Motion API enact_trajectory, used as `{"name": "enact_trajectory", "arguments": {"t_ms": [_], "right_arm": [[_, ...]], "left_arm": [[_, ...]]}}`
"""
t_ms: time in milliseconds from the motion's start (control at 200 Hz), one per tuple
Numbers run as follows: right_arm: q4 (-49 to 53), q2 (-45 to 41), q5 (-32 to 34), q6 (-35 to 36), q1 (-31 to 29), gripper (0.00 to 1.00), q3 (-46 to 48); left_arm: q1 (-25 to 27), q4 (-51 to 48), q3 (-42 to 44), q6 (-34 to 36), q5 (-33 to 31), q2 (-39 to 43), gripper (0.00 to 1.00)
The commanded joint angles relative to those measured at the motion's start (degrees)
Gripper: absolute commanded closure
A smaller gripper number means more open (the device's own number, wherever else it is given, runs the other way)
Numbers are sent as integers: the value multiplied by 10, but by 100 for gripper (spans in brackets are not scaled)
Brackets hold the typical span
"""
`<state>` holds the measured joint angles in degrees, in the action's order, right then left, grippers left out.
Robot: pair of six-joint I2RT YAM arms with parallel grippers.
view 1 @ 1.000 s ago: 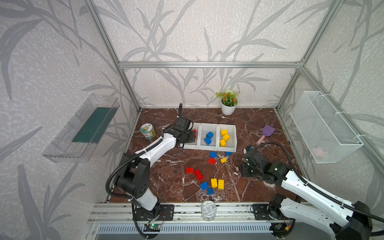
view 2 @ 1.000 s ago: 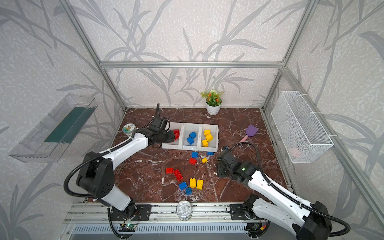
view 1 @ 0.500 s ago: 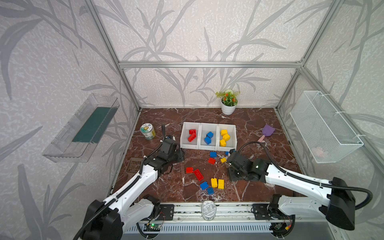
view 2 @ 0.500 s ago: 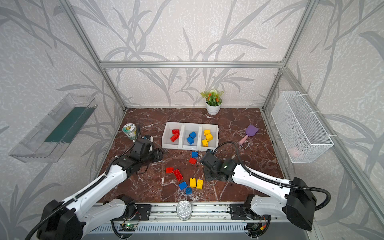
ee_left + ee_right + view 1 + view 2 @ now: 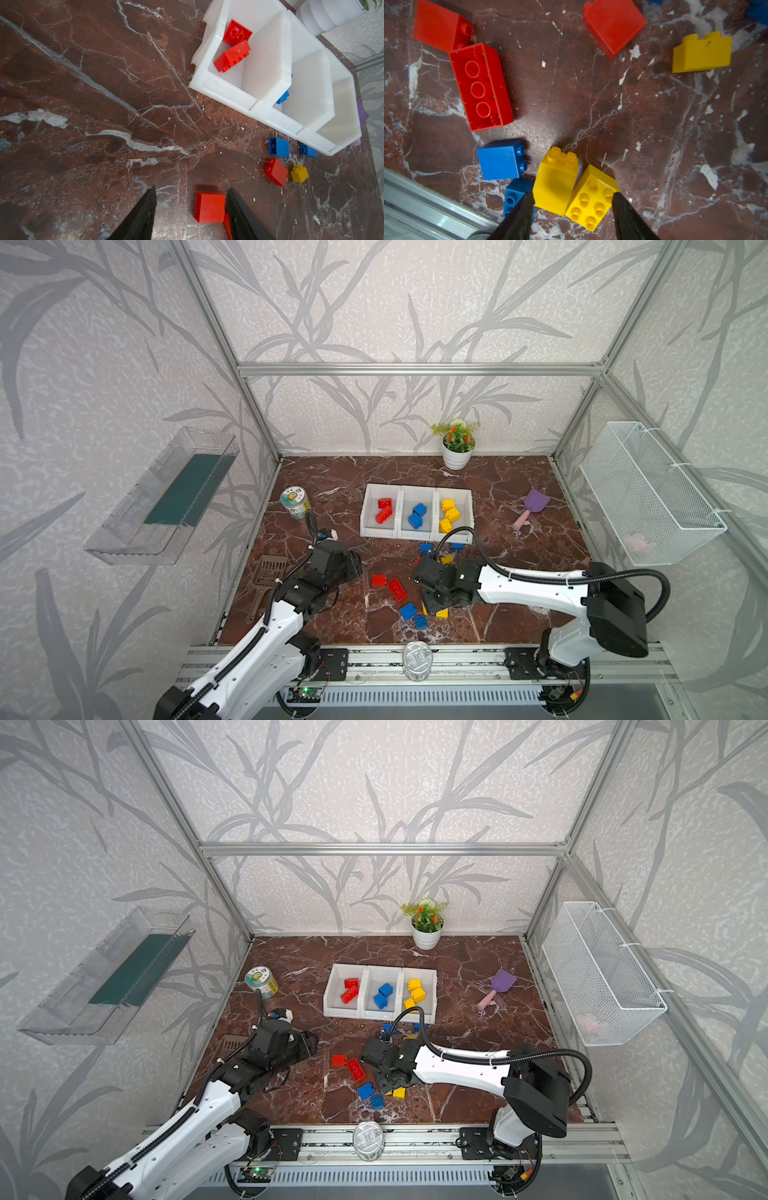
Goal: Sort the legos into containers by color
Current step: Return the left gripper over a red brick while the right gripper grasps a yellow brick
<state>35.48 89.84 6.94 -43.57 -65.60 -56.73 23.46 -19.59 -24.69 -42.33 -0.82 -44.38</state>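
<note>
Three joined white containers (image 5: 415, 533) hold red (image 5: 384, 510), blue (image 5: 417, 515) and yellow legos (image 5: 449, 514), one colour each. Loose legos of all three colours lie in front of them. My left gripper (image 5: 192, 189) is open and low over the table, with a red square lego (image 5: 209, 207) on the table to its right. A long red lego (image 5: 397, 588) lies beside it. My right gripper (image 5: 572, 194) is open and straddles two yellow legos (image 5: 556, 182) lying side by side, fingertips at their outer corners. Two blue legos (image 5: 502, 160) lie just beside them.
A jar (image 5: 294, 502) and a brown slotted scoop (image 5: 268, 576) sit at the left edge. A potted plant (image 5: 456, 448) stands at the back and a purple scoop (image 5: 532, 508) at the right. A metal can (image 5: 417, 659) stands on the front rail. A wire basket (image 5: 648, 497) hangs on the right wall.
The left arm drew back from the left container and came toward the front, to the left of the red square lego. The right arm swept left from the table's right side to the yellow legos near the front.
</note>
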Motion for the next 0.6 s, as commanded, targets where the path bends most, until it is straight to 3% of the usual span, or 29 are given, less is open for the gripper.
{"name": "enact_trajectory", "arguments": {"t_ms": [0,595], "right_arm": [[-5,20,-7,-10,-9,40,-21],[-6,76,-6,-21,-16,62,-38]], "left_arm": [[-2,1,17,-24,-22,24,43],[-2,-6,37,-36,-26,49,43]]}}
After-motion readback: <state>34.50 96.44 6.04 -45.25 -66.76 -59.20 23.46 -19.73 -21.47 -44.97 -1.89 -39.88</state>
